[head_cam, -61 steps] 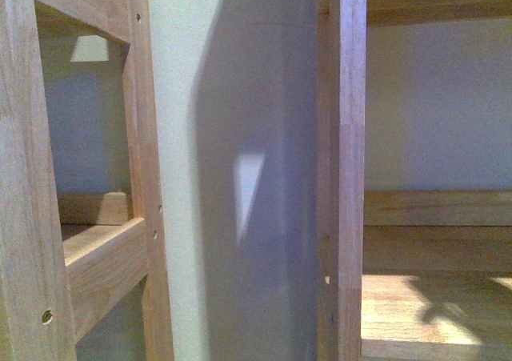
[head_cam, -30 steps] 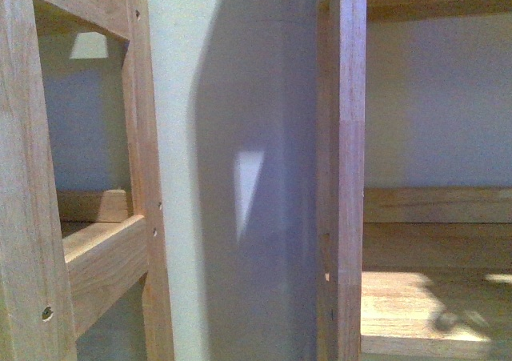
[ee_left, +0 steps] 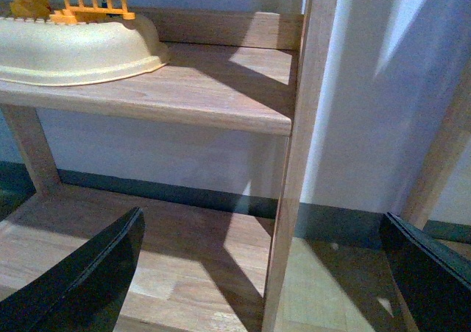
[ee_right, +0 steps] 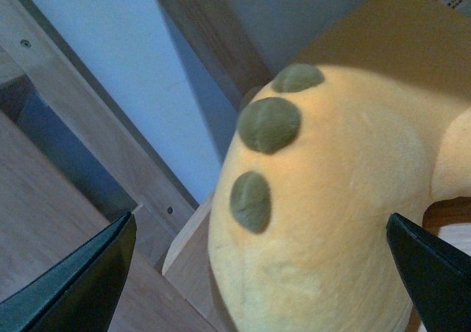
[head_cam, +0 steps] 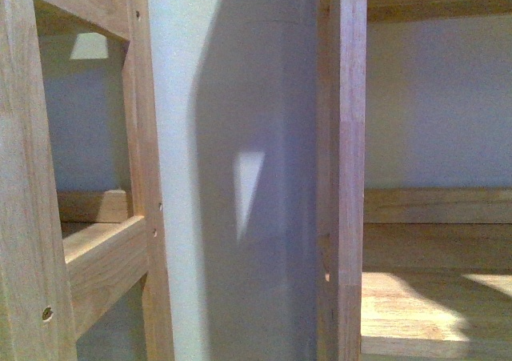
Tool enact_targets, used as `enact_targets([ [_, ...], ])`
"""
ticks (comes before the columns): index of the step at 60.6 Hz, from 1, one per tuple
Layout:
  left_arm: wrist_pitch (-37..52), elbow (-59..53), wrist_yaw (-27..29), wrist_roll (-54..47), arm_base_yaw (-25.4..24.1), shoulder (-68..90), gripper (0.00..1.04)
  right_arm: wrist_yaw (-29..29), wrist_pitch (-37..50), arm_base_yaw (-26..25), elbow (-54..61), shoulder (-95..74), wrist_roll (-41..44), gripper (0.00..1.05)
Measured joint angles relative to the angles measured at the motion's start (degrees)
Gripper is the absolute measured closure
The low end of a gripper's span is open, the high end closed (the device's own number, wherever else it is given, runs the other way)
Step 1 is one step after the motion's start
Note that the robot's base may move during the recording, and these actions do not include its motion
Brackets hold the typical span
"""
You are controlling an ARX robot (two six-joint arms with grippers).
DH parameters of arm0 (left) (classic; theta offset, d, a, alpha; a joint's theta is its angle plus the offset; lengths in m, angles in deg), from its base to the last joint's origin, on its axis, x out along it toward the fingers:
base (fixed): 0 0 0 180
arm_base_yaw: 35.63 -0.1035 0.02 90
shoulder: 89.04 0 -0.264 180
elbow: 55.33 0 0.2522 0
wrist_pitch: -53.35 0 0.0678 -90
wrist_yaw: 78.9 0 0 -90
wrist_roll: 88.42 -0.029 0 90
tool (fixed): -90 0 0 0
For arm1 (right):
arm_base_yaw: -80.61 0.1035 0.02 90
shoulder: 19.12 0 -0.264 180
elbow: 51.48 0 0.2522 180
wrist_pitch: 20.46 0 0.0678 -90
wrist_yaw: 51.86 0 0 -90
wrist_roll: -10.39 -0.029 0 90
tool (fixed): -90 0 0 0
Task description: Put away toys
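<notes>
Orange-yellow plush toy [ee_right: 331,199] with green spots fills my right wrist view, resting on a wooden shelf board [ee_right: 44,221] between the spread fingers of my right gripper [ee_right: 257,288]. My left gripper [ee_left: 257,273] hangs open, empty, beside the shelf post [ee_left: 294,163]. I could snag either arm on the frame while withdrawing, or drag the toy off.

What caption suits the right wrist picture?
Open right gripper around a yellow plush toy with green spots.

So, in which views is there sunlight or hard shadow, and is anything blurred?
Front view: soft focus, a sunlit patch on the shelf, a light triangle on the wall. Left wrist view: sun stripes across the lower shelf. Right wrist view: the plush toy is close and slightly blurred.
</notes>
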Motion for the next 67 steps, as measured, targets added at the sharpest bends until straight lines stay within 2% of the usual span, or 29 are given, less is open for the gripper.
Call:
enact_targets([
  [15,0.0,0.0,0.0,0.0,0.0,0.0,0.06,-4.9,5.7,2.2,11.1,11.5,7.0,0.0],
  [23,0.0,0.0,0.0,0.0,0.0,0.0,0.06,-8.7,12.2,4.4,21.4,20.6,14.2,0.0],
  [30,0.0,0.0,0.0,0.0,0.0,0.0,0.06,-9.0,15.1,4.8,30.1,28.3,18.4,0.0],
  [39,0.0,0.0,0.0,0.0,0.0,0.0,0.06,-6.8,17.9,1.3,42.1,38.2,21.6,0.0],
  [45,0.0,0.0,0.0,0.0,0.0,0.0,0.06,-2.1,18.5,-5.4,51.8,46.1,21.8,0.0],
  [51,0.0,0.0,0.0,0.0,0.0,0.0,0.06,0.5,18.6,-9.9,58.4,50.7,21.6,0.0],
  [59,0.0,0.0,0.0,0.0,0.0,0.0,0.06,0.2,19.5,-10.3,66.4,54.5,21.9,0.0],
  [67,0.0,0.0,0.0,0.0,0.0,0.0,0.06,-5.5,21.2,-6.4,75.4,59.5,26.5,0.0],
])
